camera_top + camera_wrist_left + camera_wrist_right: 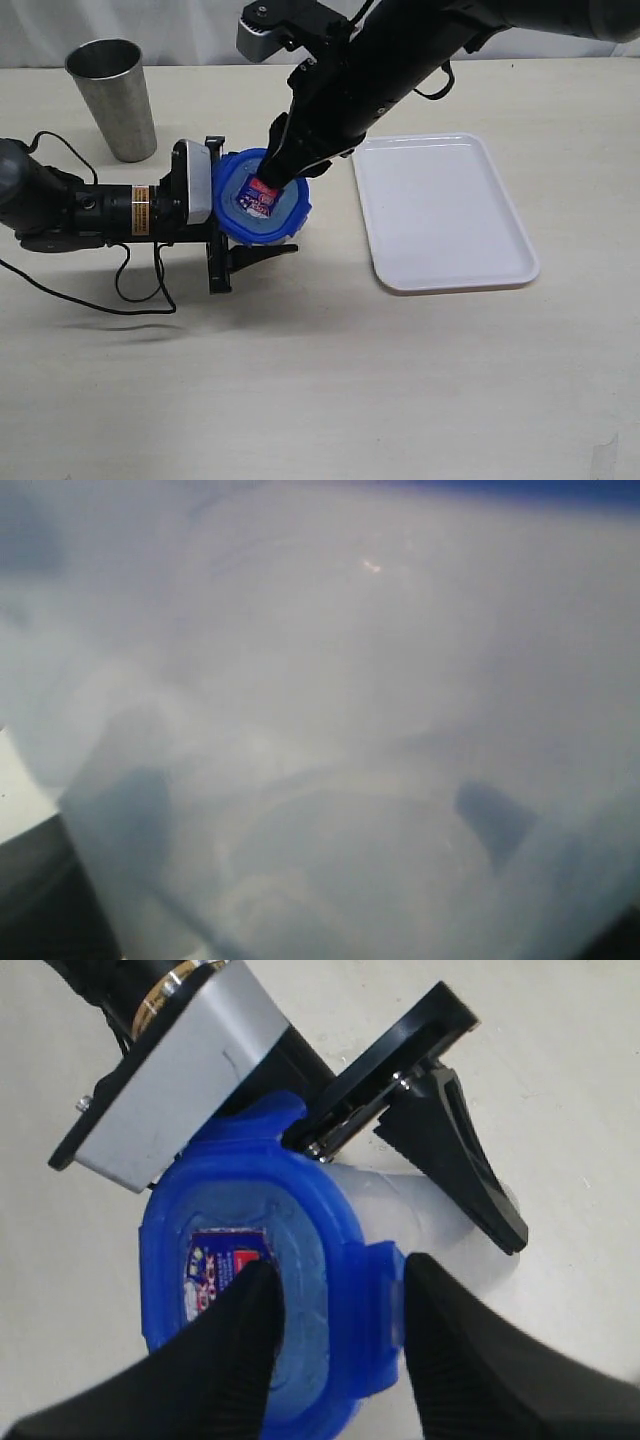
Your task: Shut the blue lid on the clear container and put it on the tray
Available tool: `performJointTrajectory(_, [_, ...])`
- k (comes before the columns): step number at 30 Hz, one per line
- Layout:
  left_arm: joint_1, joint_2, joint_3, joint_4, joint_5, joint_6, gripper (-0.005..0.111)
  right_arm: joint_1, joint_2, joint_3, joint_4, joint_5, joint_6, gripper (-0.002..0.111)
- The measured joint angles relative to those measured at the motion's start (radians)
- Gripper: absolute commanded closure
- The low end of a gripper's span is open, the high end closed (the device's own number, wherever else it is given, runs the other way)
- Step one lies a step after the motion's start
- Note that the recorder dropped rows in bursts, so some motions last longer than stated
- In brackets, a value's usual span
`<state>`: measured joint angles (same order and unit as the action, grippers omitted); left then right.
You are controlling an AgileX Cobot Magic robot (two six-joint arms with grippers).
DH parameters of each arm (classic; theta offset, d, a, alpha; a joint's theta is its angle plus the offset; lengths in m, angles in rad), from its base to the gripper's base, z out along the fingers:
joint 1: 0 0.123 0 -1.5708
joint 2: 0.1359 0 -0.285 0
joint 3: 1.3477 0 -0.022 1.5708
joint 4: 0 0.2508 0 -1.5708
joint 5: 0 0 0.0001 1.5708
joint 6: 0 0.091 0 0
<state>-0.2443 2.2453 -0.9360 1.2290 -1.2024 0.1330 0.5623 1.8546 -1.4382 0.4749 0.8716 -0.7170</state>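
Note:
The blue lid point(262, 200) sits over the mouth of the clear container point(400, 1195), label face up. Only a little of the container shows below the lid in the right wrist view, and the exterior view hides it. My left gripper point(318, 815) is shut on the clear container point(330, 730), whose translucent wall fills the left wrist view; the fingers point(495, 820) show as dark shapes through it. My right gripper point(340, 1275) comes down from above and pinches the lid's point(240, 1260) rim. One finger rests on the lid face, the other outside a flap. The white tray point(440, 215) lies to the right.
A tapered steel cup point(112, 98) stands at the back left. The left arm point(90, 205) lies low across the table with a black cable point(130, 290) looping in front of it. The right arm point(400, 60) reaches in from the upper right, above the tray's far left corner.

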Motion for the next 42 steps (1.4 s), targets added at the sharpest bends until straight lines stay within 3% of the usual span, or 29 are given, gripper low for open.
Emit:
performJointTrajectory(9, [0.0,0.0,0.0,0.002,0.002,0.001,0.107,-0.002,-0.002,-0.002,-0.005,-0.001,-0.006,0.089])
performJointTrajectory(15, [0.0,0.0,0.0,-0.07,0.012,-0.195,0.107,-0.002,-0.062,0.012,-0.098,-0.134,0.007,0.089])
performJointTrajectory(21, [-0.002,-0.031,0.0,-0.041,0.066,-0.24,0.107,-0.002,-0.125,0.03,-0.146,-0.147,0.069,0.089])
performJointTrajectory(24, [-0.002,-0.096,0.0,0.1,0.15,-0.244,0.107,0.0,-0.175,0.03,-0.144,-0.139,-0.048,0.089])
performJointTrajectory(29, [-0.002,-0.181,0.002,0.335,0.161,-0.323,0.107,0.045,-0.199,0.03,-0.142,-0.086,-0.198,0.088])
performJointTrajectory(31, [-0.002,-0.206,0.002,0.388,0.161,-0.346,0.107,0.066,-0.199,0.03,-0.14,-0.06,-0.261,0.082])
performJointTrajectory(35, [-0.004,-0.23,0.002,0.434,0.14,-0.361,0.107,0.117,-0.199,0.03,-0.14,-0.025,-0.362,0.067])
performJointTrajectory(42, [-0.011,-0.231,0.002,0.445,0.131,-0.364,0.107,0.16,-0.199,0.03,-0.166,-0.065,-0.323,0.069])
